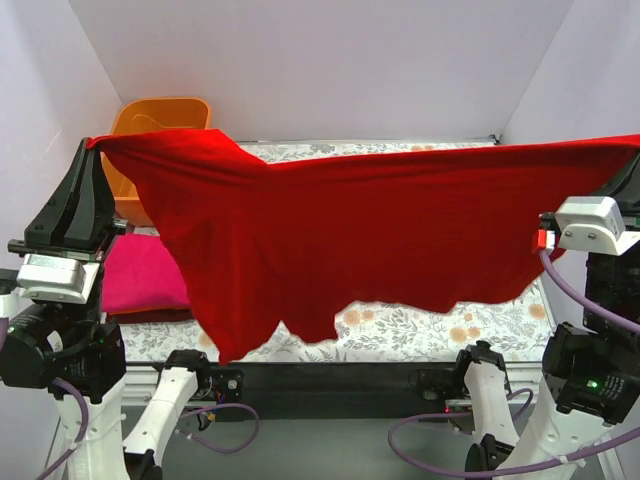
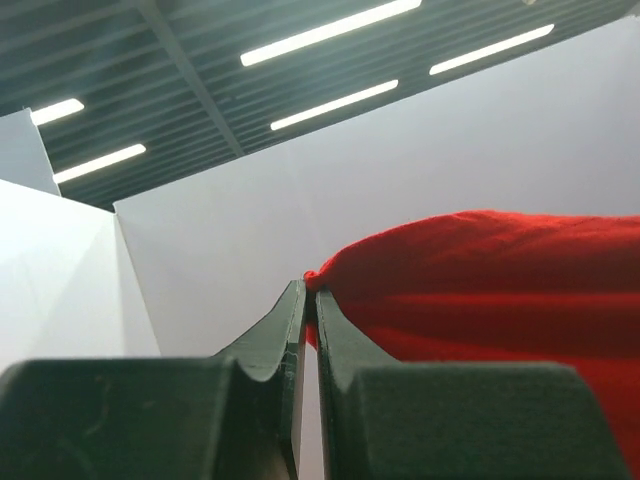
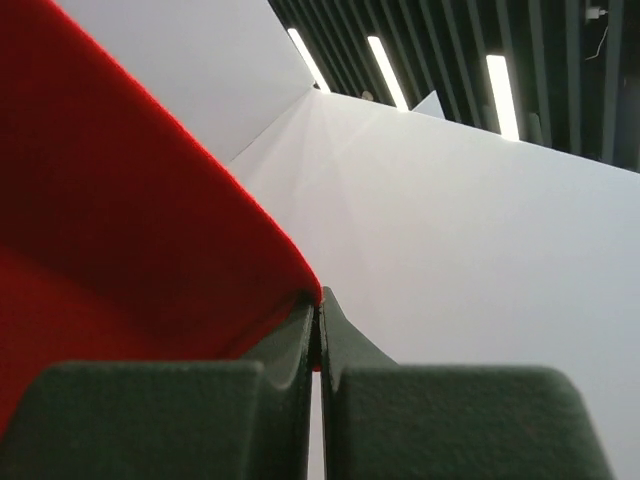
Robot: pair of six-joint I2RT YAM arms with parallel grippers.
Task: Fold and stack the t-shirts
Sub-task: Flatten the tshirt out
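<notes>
A bright red t-shirt [image 1: 370,230] hangs stretched in the air between my two arms, well above the table. My left gripper [image 1: 93,143] is shut on its left corner, seen pinched between the fingers in the left wrist view [image 2: 311,292]. My right gripper [image 1: 636,143] is shut on its right corner, at the frame's right edge; the right wrist view [image 3: 319,300] shows the cloth [image 3: 120,250] clamped. The shirt's lower edge droops to a point at lower left. A folded magenta-pink t-shirt [image 1: 145,275] lies on the table at the left.
An orange plastic basket [image 1: 158,118] stands at the back left corner. The floral cloth [image 1: 440,325] covers the table under the hanging shirt. White walls close in the left, back and right sides.
</notes>
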